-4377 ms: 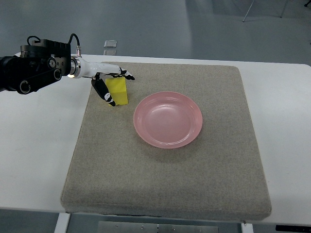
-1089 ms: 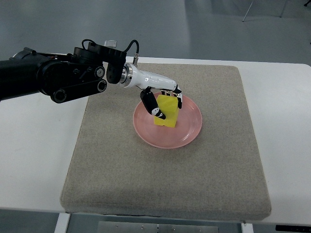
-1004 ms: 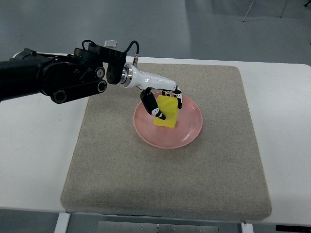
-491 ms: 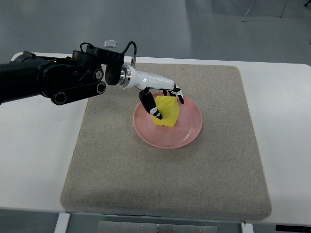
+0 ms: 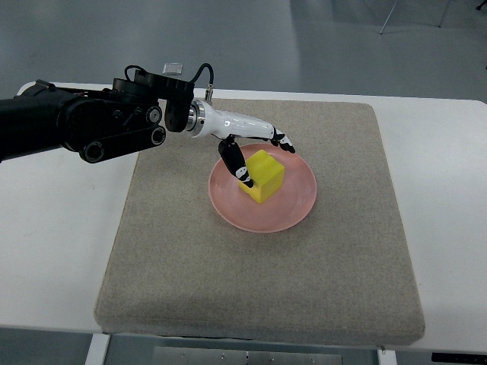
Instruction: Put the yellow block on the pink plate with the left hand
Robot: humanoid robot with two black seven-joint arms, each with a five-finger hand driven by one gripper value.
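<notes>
Yellow block [image 5: 263, 176] on pink plate [image 5: 297, 207]

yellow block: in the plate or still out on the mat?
In. The yellow block rests inside the pink plate, within its rim; the left hand has its fingers spread beside it.

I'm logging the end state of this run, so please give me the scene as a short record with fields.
block: yellow block lying tilted inside the pink plate
plate: on the grey mat, upright
left hand: left hand open, fingers spread over the block, thumb close beside it
right hand: not in view
surface: white table under the mat
</notes>
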